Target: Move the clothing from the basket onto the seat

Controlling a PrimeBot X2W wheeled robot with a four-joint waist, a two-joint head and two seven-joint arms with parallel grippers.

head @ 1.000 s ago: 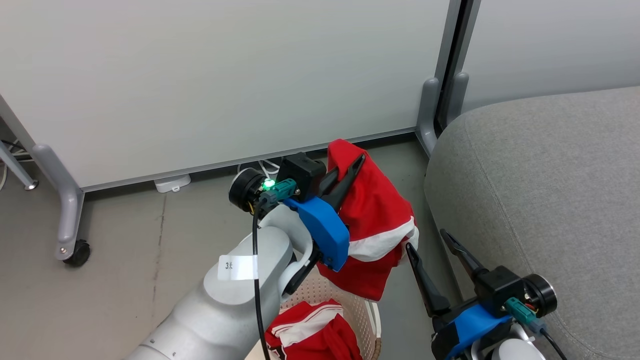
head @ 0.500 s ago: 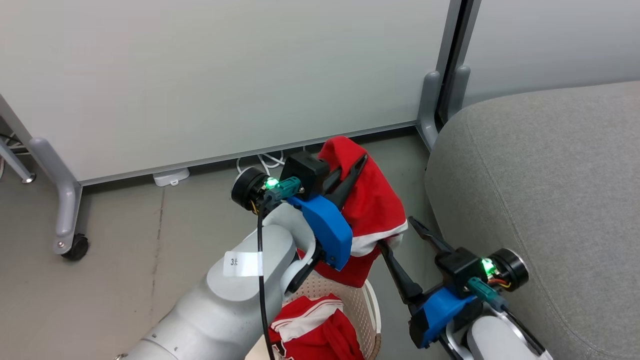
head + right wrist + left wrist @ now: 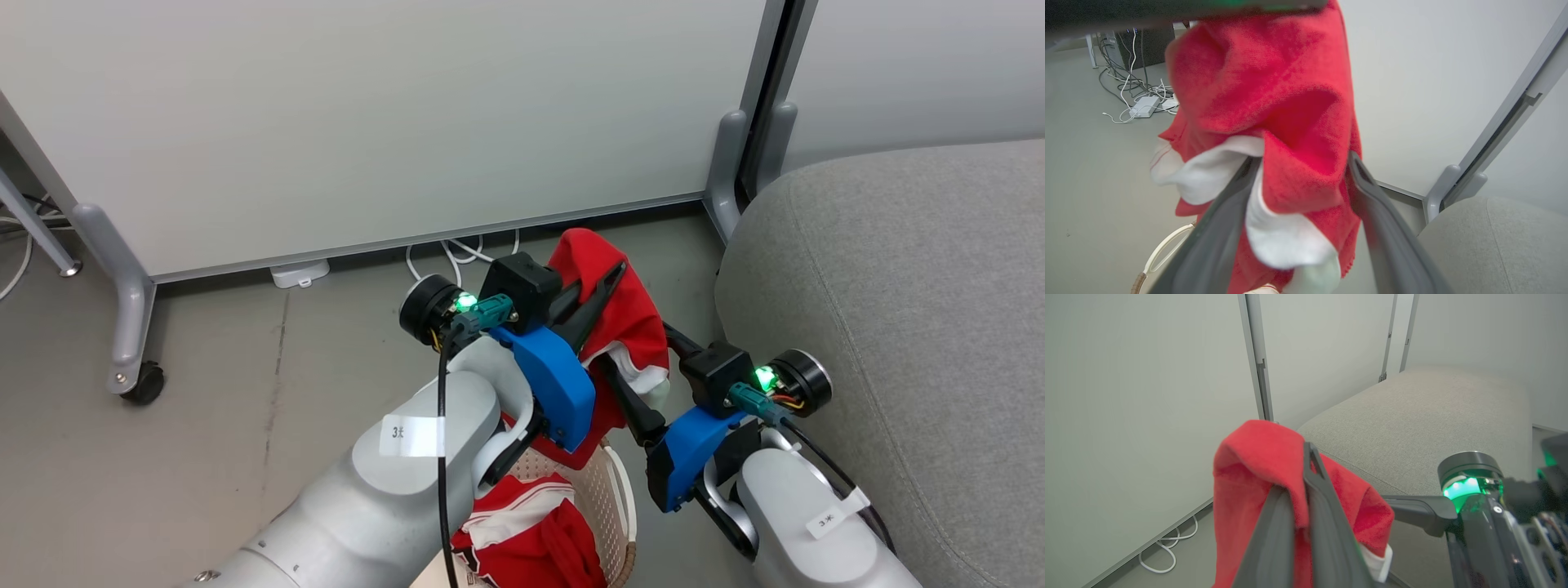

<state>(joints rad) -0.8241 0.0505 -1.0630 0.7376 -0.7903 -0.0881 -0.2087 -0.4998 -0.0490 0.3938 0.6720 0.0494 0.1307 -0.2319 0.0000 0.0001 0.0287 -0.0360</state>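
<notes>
Up in the left hand [image 3: 600,286], pinched tight at its top fold: one red garment [image 3: 633,322], hanging above the basket [image 3: 624,498] and just beside the seat's [image 3: 898,269] rounded left edge, not yet over it. Around the garment's lower part, the right hand [image 3: 1303,163], spread wide, one finger on each side, with red cloth and a white panel bunched between. Nothing clamped there yet. Down in the basket, at its near end: the second garment [image 3: 522,531].

Likely step: taking a second hold low on the hanging cloth, then carrying it across.

- Close the right hand on the thick bunch between the fingers, not on a thin hem. A thin bite would probably slip.
- Hold the left pinch firm until the right one has bitten.
- Raise the low end a little before going sideways, so the tail clears the basket rim and the seat's edge.
- Move both hands together and avoid stretching the cloth between them.
- Let go well in from the seat's left edge, since soft cloth left on that rounded edge could slide to the floor [image 3: 245,392].
</notes>
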